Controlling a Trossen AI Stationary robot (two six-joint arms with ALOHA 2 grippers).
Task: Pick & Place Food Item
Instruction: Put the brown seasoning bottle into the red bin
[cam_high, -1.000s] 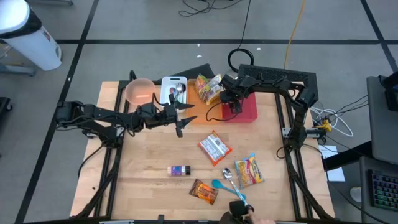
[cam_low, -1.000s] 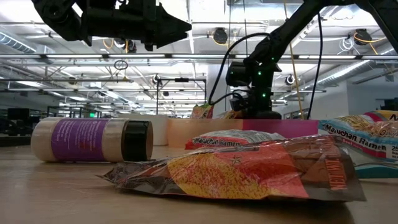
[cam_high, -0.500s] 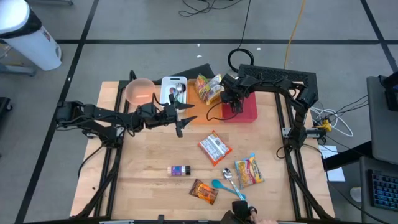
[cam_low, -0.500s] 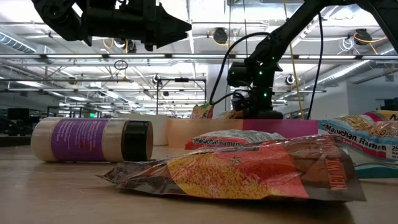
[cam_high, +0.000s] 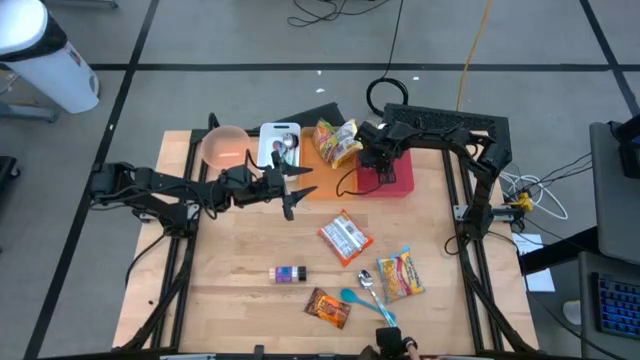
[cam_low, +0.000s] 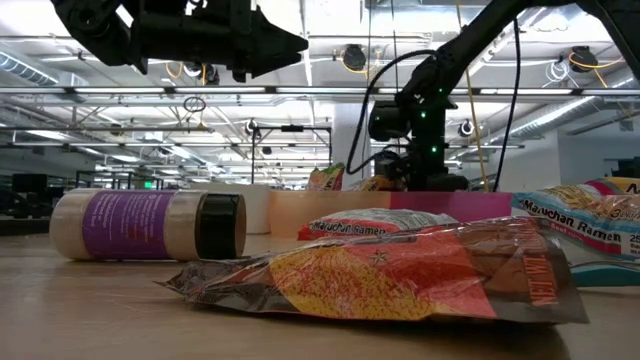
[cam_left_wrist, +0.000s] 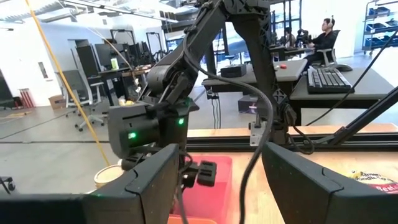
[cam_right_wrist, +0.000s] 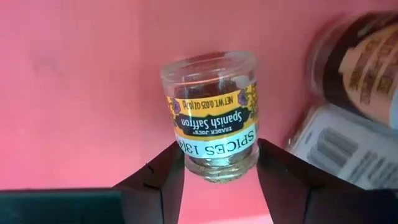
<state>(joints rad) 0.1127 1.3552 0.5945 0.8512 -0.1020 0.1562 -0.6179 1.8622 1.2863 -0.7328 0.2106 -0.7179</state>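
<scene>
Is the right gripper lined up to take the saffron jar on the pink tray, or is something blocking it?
Probably yes. The right gripper has a finger on each side of the saffron jar on the pink tray, with nothing between.

Clear saffron jar with yellow-and-white label, red tray, purple-labelled jar, pale wooden tabletop, teal spoon

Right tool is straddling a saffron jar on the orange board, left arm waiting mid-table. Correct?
Not quite. The right wrist view shows the right tool straddling the saffron jar on the pink tray, not the orange board. The left arm does wait mid-table.
</scene>
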